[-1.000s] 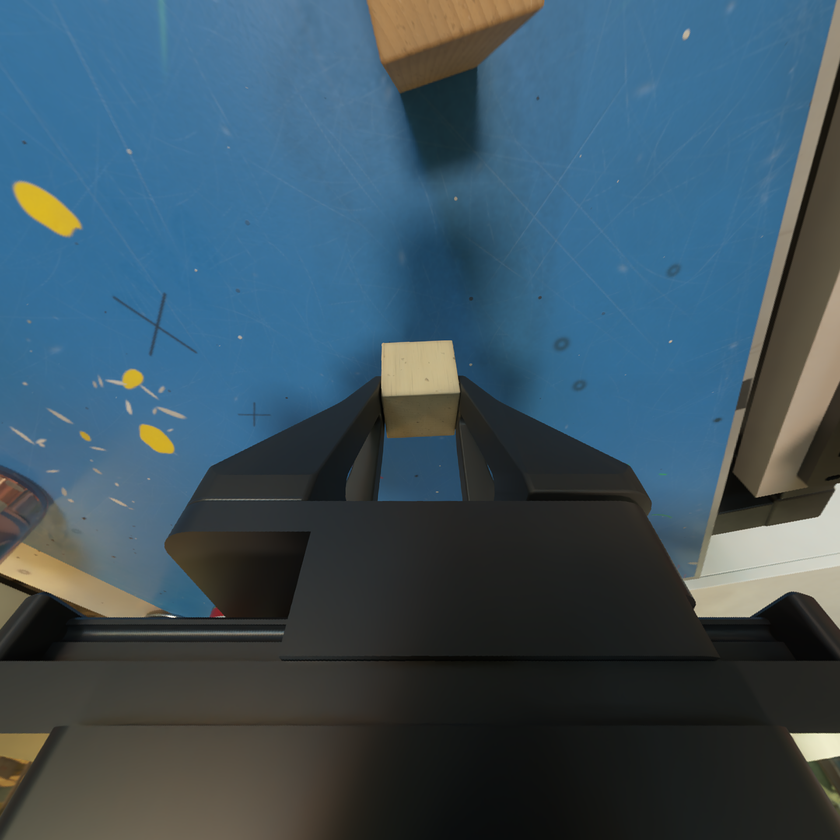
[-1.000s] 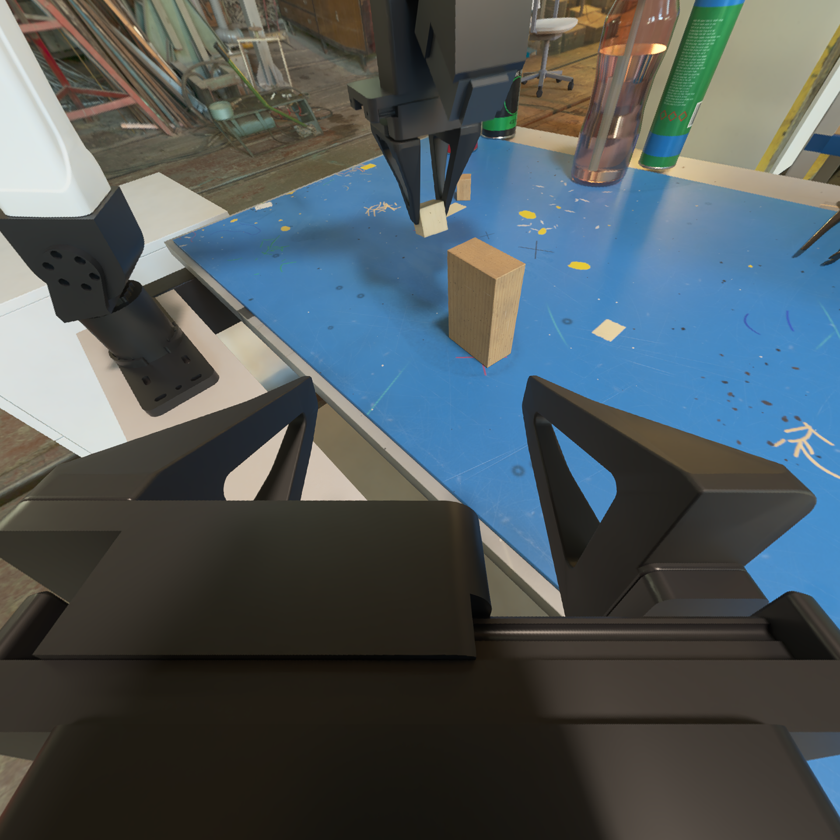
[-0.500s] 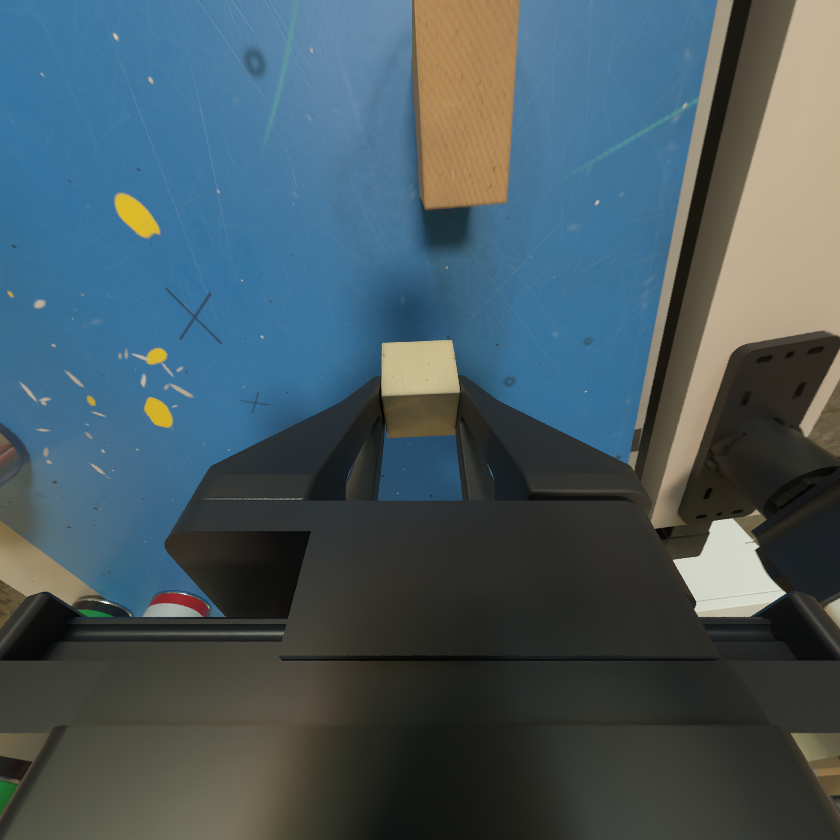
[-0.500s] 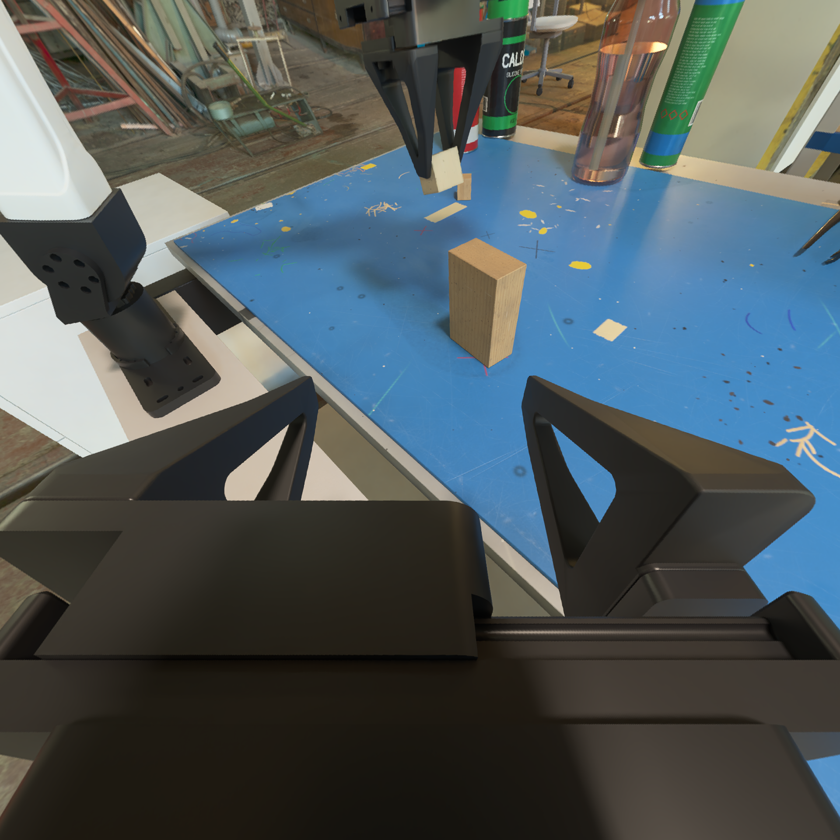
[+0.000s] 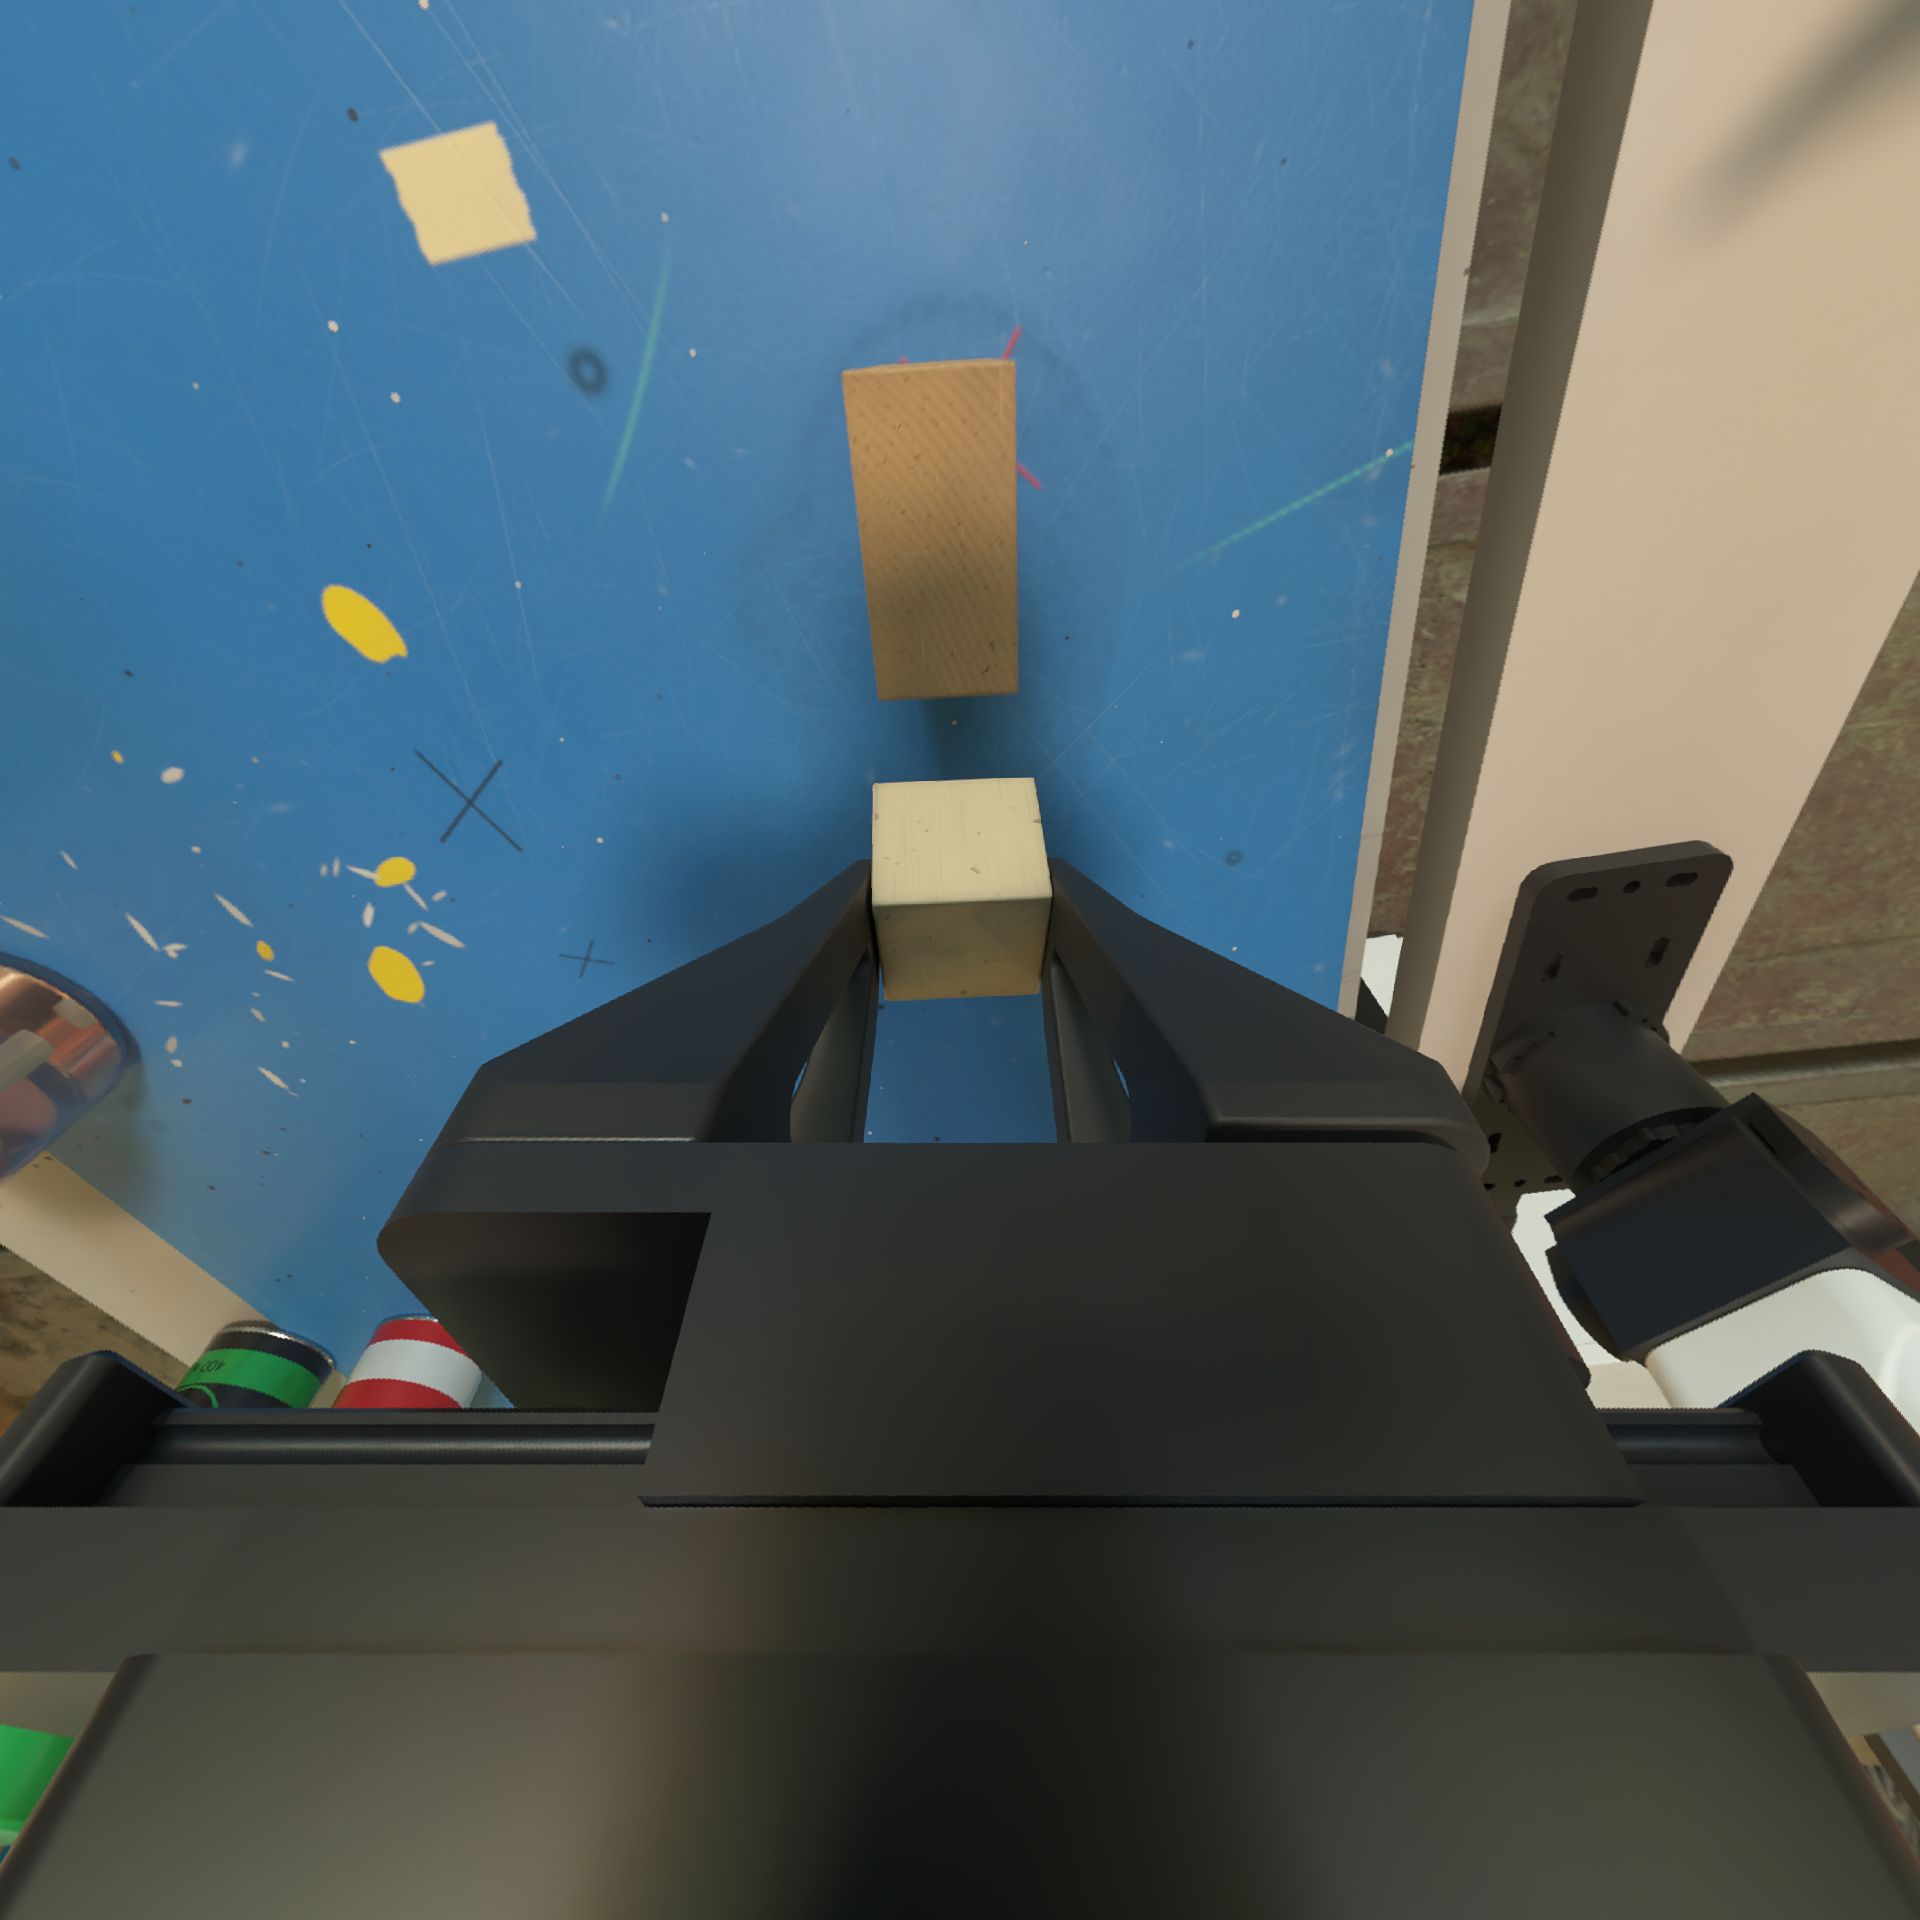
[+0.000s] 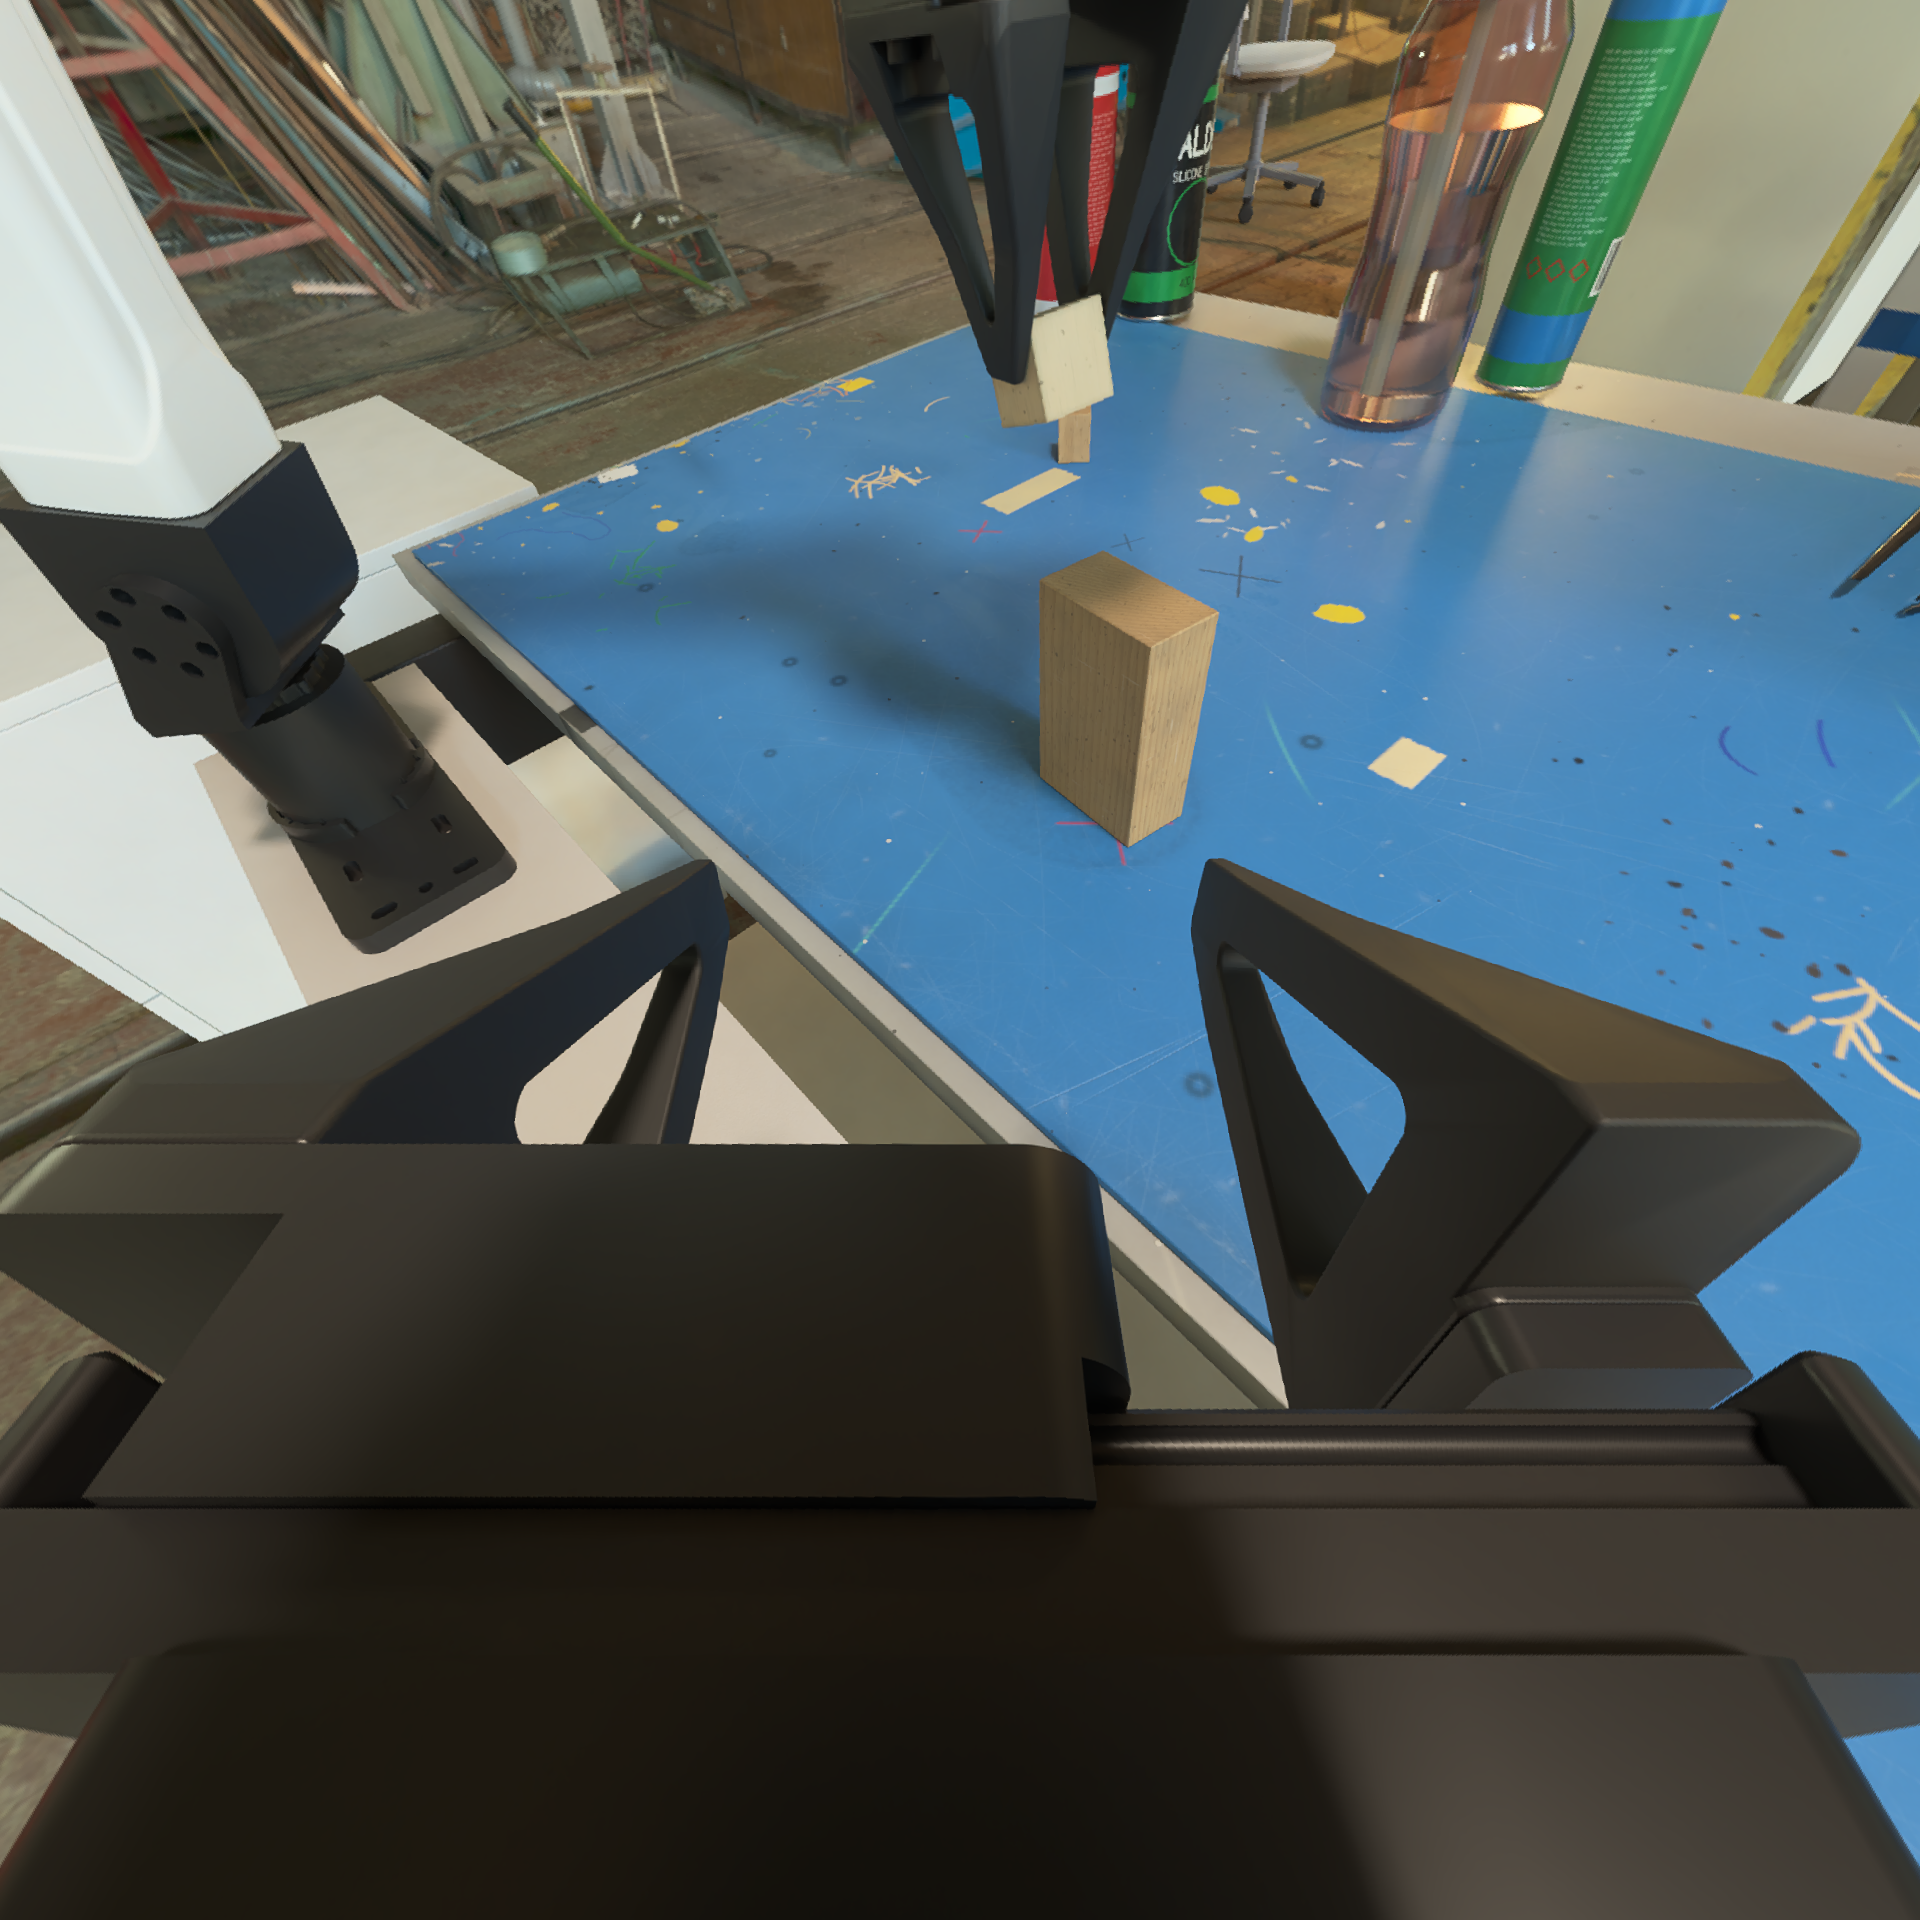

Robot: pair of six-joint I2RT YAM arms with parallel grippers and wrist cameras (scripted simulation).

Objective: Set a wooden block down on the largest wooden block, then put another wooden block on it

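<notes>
1. Left wrist view: the left gripper (image 5: 958,914) pinches a small pale wooden cube (image 5: 956,885) between its two fingers (image 5: 831,935), one pressed on each side face. The cube is in the air above the blue table (image 5: 312,416).
2. Same view: the largest wooden block (image 5: 932,525) stands upright straight ahead of the cube, along the line the fingers point. Its long axis runs vertically, so the landing face is the small top end. The cube appears not yet over that top; I judge the carry needs to go further forward before any lowering. A flat tan patch (image 5: 457,205) lies on the table off to the far left.
3. Right wrist view: the right gripper (image 6: 956,997) has its fingers spread wide with nothing between them, low at the near table edge.
4. Same view: the largest wooden block (image 6: 1125,694) stands just beyond these open fingers, so the right arm is nearer to it. The left gripper (image 6: 1049,353) hangs higher and farther back, with the cube (image 6: 1070,358) well above the block's top. It carries the load, so the move is its own.
5. Same view: another small wooden block (image 6: 1073,433) stands on the table behind the held cube, probably the second piece. A clear bottle (image 6: 1439,208) and a green can (image 6: 1579,187) stand along the far edge.
</notes>
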